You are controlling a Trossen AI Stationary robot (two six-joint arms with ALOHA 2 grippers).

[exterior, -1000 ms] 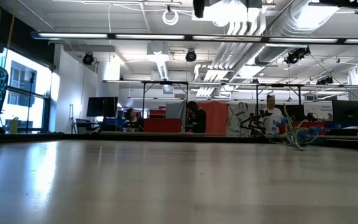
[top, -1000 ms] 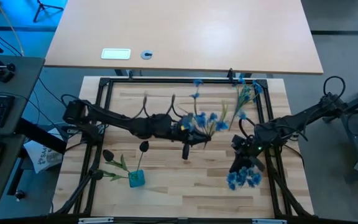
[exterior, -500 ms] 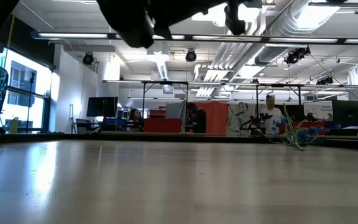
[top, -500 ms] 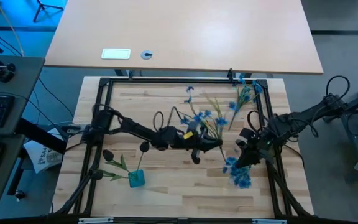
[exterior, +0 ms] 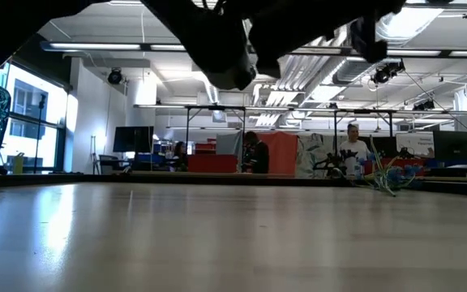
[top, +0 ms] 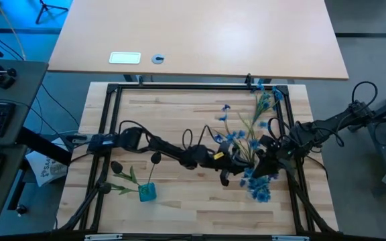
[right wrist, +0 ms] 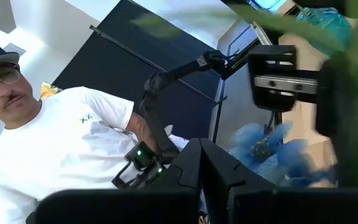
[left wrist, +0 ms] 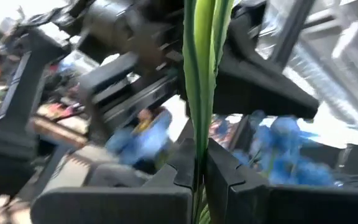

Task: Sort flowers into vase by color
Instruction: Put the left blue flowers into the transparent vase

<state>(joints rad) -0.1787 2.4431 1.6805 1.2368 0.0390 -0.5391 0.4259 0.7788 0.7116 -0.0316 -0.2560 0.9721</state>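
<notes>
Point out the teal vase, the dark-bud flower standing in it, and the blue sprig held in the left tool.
teal vase (top: pixel 147 193): high view, on its body.
dark-bud flower (top: pixel 155 158): high view, on the bud.
blue sprig (left wrist: pixel 199 81): left wrist view, on the green stem above the fingers.
left tool (left wrist: pixel 199 180): left wrist view, between its fingertips.

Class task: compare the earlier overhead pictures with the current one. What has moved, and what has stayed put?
The left gripper, shut on a blue flower sprig, has carried it rightward to the right gripper, which moved little and still holds its blue bunch. The teal vase with the dark-budded stem stayed put.
</notes>
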